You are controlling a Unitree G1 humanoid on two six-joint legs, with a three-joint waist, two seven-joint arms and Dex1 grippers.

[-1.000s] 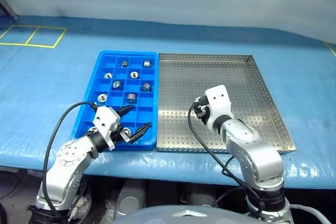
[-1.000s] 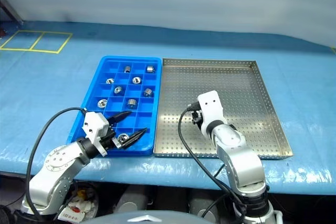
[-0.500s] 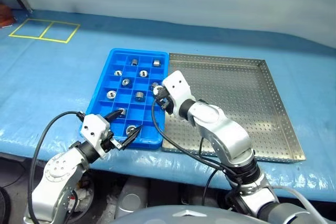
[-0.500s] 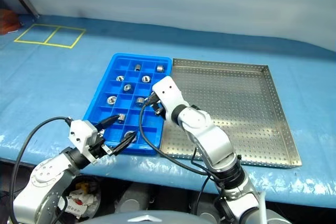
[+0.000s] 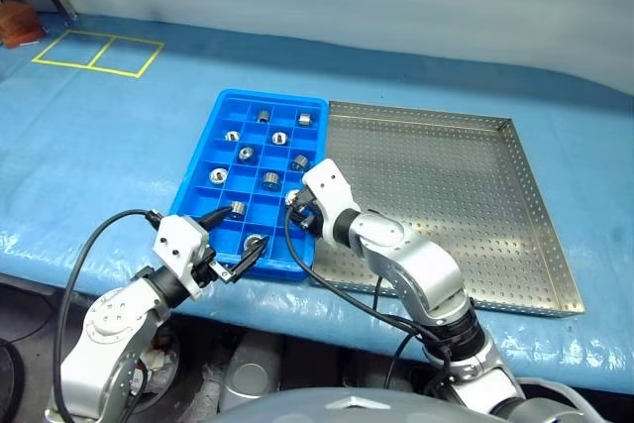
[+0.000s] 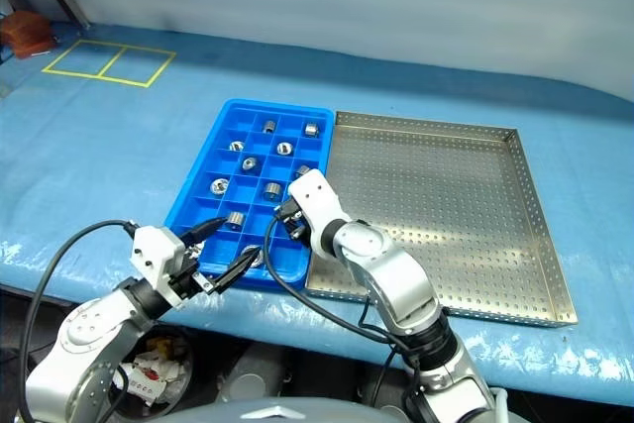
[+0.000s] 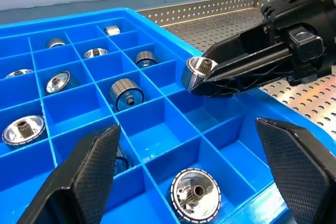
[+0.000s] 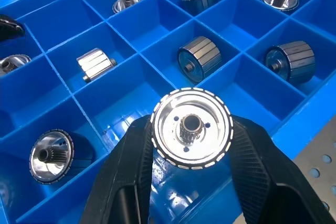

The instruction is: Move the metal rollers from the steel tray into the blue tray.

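The blue tray [image 5: 271,97] lies left of the steel tray [image 5: 446,185], whose perforated floor shows bare. Several metal rollers [image 5: 246,154] sit one to a compartment in the blue tray. My right gripper [image 5: 294,207] hangs over the blue tray's near right compartments, shut on one shiny roller [image 8: 191,128] whose toothed face and central hub point at the wrist camera. From the left wrist, that same held roller [image 7: 199,70] shows between the black fingers. My left gripper [image 5: 232,239] stands open at the tray's near edge, above a compartment holding a roller [image 7: 195,198], touching nothing.
Both trays rest on a blue table cover. Yellow tape squares [image 5: 99,50] mark the far left, and a reddish-brown object [image 5: 12,23] sits at the far left corner. Black cables loop off each wrist. The table's front edge runs just on the near side of the left gripper.
The camera has swung left. My right arm has carried the roller from over the steel tray leftward and now hangs above the blue tray's near right compartments. The left gripper stays open but has moved a little left.
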